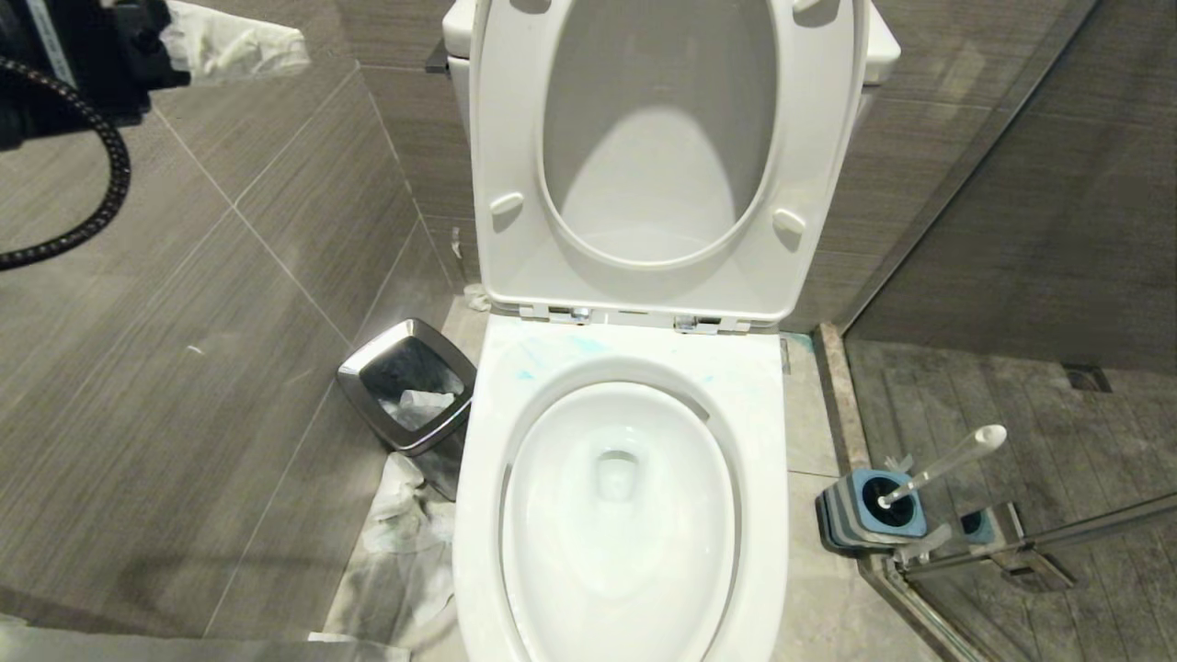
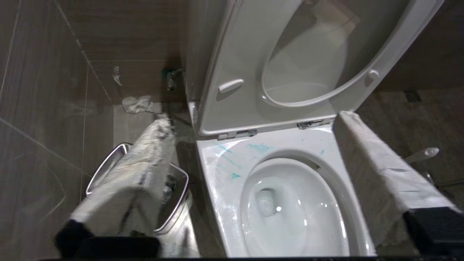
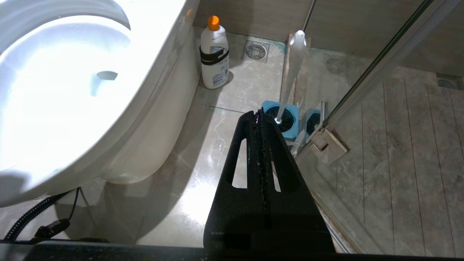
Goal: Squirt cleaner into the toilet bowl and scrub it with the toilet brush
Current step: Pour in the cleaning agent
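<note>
The white toilet bowl [image 1: 625, 570] stands open, seat and lid up. Turquoise cleaner [image 1: 552, 354] is smeared thinly on the back of its rim, also plain in the left wrist view as cleaner streaks [image 2: 259, 147]. The toilet brush [image 1: 947, 460] leans in its blue-and-grey holder [image 1: 874, 510] on the floor to the bowl's right. My left gripper [image 2: 253, 119], its fingers [image 2: 373, 174] wrapped in white cloth, hangs open and empty high to the left of the toilet; in the head view it is at the top left [image 1: 276, 41]. My right gripper [image 3: 255, 114] is shut, low beside the bowl, pointing toward the brush [image 3: 290, 79].
A steel-rimmed bin [image 1: 409, 386] sits left of the toilet, with crumpled paper [image 1: 405, 542] on the floor by it. A white bottle with an orange cap [image 3: 214, 54] stands against the toilet's base. A glass shower door [image 1: 1011, 542] runs just right of the brush holder.
</note>
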{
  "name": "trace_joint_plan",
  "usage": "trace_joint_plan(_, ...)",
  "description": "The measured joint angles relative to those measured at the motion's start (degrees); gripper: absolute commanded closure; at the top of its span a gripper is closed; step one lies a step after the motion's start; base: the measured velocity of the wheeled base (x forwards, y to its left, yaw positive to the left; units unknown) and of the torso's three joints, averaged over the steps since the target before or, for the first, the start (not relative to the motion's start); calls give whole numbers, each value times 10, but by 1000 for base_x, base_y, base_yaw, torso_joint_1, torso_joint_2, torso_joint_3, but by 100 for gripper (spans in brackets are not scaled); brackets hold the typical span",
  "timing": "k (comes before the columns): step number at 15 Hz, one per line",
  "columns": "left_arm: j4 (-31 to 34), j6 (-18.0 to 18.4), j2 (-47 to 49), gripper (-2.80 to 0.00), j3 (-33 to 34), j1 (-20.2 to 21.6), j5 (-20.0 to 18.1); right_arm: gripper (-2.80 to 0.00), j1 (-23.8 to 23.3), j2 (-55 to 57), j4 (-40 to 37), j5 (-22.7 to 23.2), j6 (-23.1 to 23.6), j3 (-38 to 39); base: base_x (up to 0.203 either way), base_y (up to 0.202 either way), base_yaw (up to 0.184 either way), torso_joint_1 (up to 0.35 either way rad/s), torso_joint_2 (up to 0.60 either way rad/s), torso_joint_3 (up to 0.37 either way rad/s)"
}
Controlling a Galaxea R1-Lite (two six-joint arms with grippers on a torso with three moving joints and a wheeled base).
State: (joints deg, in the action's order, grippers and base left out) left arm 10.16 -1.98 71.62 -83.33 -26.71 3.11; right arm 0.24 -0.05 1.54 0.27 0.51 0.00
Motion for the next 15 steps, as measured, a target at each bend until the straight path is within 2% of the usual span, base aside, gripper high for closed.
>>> trace_joint_plan(8,28,1,-82,0,22,9,4,0,0,0,0,0,0,0,0,0,0,0,0,0)
trace_joint_plan(15,27,0,-140,0,28,9,56,0,0,0,0,0,0,0,0,0,0,0,0,0)
